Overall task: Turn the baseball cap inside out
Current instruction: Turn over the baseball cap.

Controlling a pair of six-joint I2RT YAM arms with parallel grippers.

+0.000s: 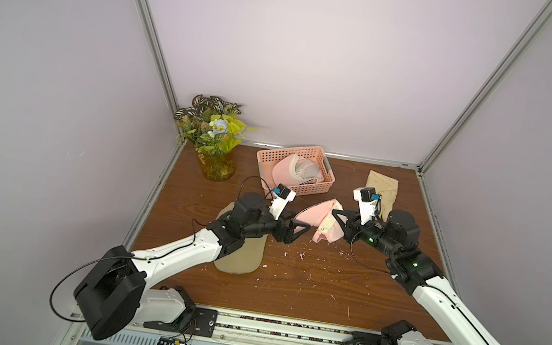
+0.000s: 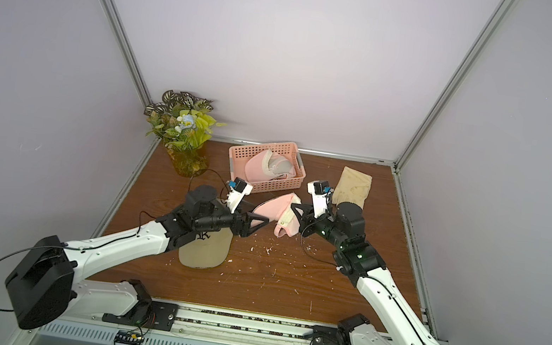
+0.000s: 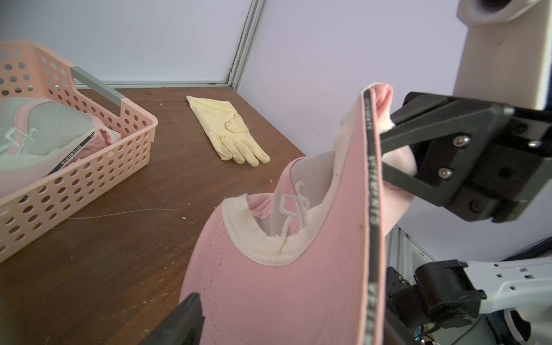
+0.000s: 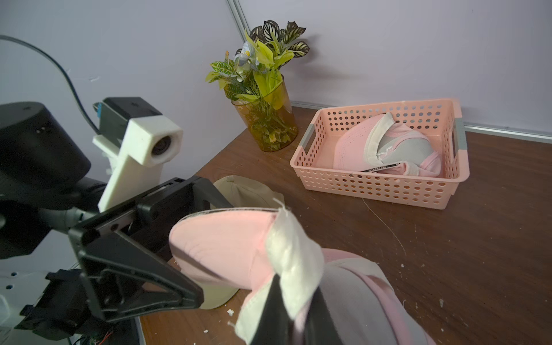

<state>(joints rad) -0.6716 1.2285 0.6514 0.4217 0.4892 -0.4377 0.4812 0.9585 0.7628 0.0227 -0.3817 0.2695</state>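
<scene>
Two tools: we work the pink cap (image 1: pixel 315 220) between them, above the middle of the desk (image 1: pixel 287 286).
Cap: it hangs off the desk, brim (image 3: pixel 286 298) toward our left arm, crown toward our right, cream sweatband (image 4: pixel 294 263) showing.
Right tool (image 1: pixel 337 216): clamped tight on the sweatband at the crown's edge; the right wrist view shows cream cloth bunched between its black fingers (image 4: pixel 268 310).
Left tool (image 1: pixel 299 230): jaws stand wide, around the brim and holding nothing, as both wrist views show.
Step in hand: a hand-over of the grip, we judge; the right side alone carries the cap.
How to do it well: we should keep the right clamp firm and steady while the left picks a new hold, best on the crown cloth, not the stiff brim.
Next: we push or pull the crown through the opening, slowly, so the mesh lining (image 3: pixel 310 179) does not snag.
Risk: one thin pinch of band could slip and drop the cap.
Nearby: basket (image 1: pixel 324 184) with another cap, glove (image 1: pixel 381 187), tan cap (image 2: pixel 207 248) under our left arm; we keep clear of them.
</scene>
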